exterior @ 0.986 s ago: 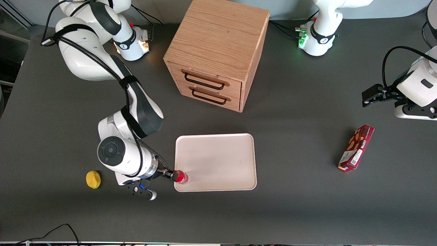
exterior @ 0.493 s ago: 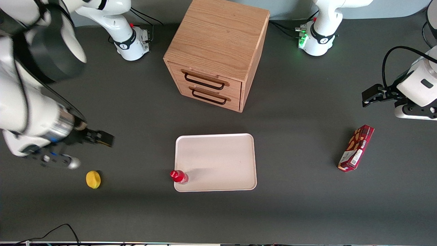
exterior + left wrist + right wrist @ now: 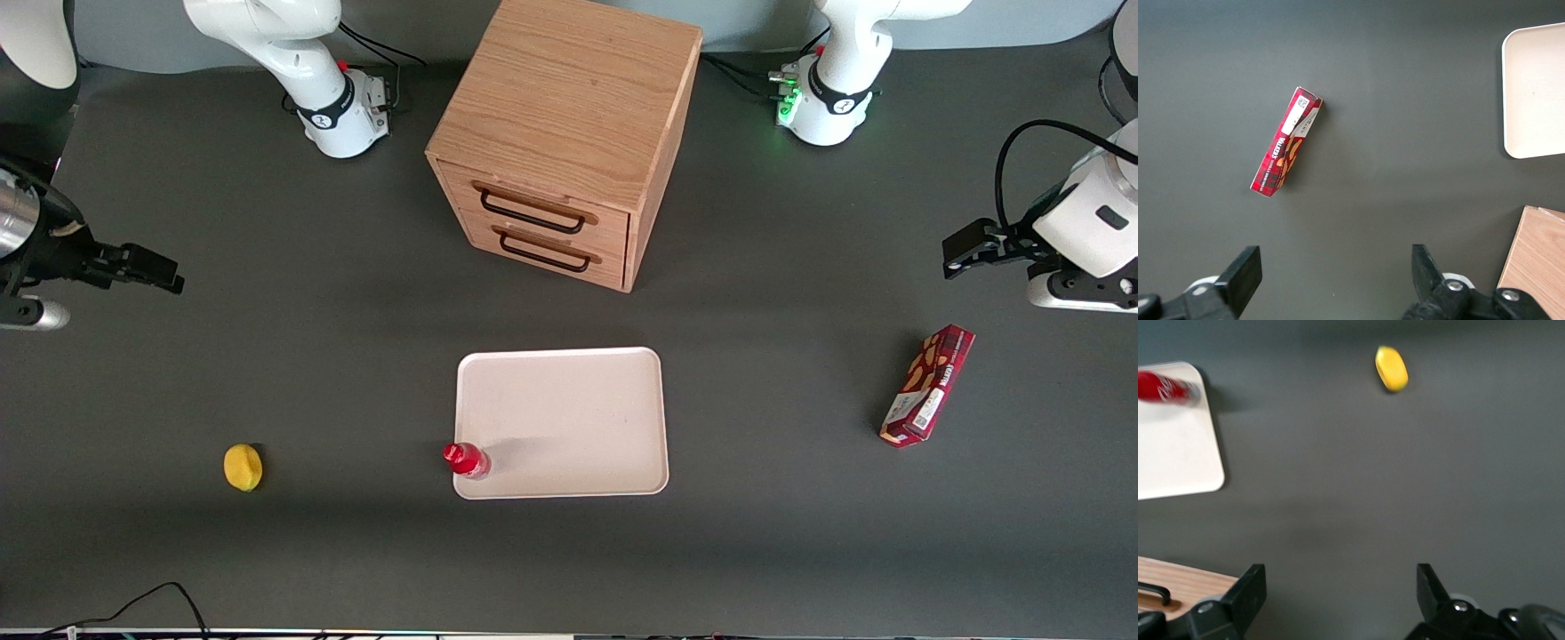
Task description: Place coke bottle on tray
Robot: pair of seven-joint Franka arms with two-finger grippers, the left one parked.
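The coke bottle (image 3: 466, 460), small and red with a red cap, stands upright on the tray (image 3: 569, 418), at the corner nearest the front camera toward the working arm's end. It also shows in the right wrist view (image 3: 1165, 389), on the tray's corner (image 3: 1185, 463). My gripper (image 3: 147, 267) is open and empty, raised high above the table at the working arm's end, well away from the bottle. In the right wrist view its two fingers (image 3: 1248, 593) stand wide apart over bare table.
A yellow lemon (image 3: 243, 467) lies on the table toward the working arm's end. A wooden two-drawer cabinet (image 3: 560, 133) stands farther from the front camera than the tray. A dark red snack box (image 3: 927, 384) lies toward the parked arm's end.
My gripper let go of the bottle, which stays standing on the tray's corner. The arm pulled up and away toward the working arm's end of the table.
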